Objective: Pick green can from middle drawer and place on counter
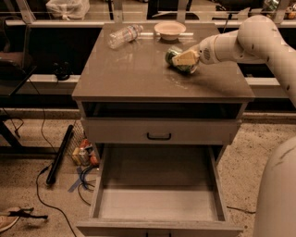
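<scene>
Item, gripper (181,60): at the end of a pale arm (240,41) reaching in from the right. It is opening round the green can (172,54), with one cream finger (186,58) lying across the can's side.

Item, green can: at the right rear part of the tabletop (134,76). Whether its underside touches the surface cannot be told. Its pale markings cannot be read.

Item, tabletop: glossy grey-brown and square, spreading under the can and slightly overhanging the cabinet body.

Item, shallow pale bowl (169,29): just behind the can, near the back edge.

Item, clear plastic bottle (124,35): lying on its side, behind and well to the left of the can. Its label is unreadable.

Item, drawer front with black handle (159,136): closed, below the can under the tabletop.

Item, middle drawer (157,203): pulled out, lowest and nearest, well below the can. A plain grey box interior.

Item, speckled floor (259,152): to the lower left of the can lie a black bar (60,155), loose cables (44,194) and small clutter against the cabinet foot (83,153).

Item, plastic bag (68,7): far behind and left of the can, in a dim room.
</scene>
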Action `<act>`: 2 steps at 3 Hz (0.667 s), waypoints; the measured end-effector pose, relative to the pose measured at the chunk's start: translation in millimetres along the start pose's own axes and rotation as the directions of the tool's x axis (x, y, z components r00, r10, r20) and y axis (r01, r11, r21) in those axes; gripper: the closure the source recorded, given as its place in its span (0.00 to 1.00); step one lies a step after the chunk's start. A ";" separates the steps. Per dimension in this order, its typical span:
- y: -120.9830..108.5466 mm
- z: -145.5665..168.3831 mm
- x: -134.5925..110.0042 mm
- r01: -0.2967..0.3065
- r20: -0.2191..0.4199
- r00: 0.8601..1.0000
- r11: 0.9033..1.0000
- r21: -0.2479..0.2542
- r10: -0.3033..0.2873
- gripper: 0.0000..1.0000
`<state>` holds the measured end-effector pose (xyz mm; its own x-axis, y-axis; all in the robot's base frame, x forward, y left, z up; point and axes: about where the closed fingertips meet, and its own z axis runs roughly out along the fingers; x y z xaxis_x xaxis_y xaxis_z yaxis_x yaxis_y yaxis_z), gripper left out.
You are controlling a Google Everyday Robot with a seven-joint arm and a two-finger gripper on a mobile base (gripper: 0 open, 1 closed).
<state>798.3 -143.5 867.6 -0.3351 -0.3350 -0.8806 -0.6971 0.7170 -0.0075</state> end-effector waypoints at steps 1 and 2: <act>1.0 2.2 1.1 -0.003 -0.005 1.000 1.000 -0.008 0.003 0.00; 0.2 0.3 2.9 -0.006 -0.007 1.000 1.000 -0.006 0.006 0.00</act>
<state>797.5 -144.1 864.9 -0.3439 -0.3345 -0.8774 -0.6988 0.7154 0.0012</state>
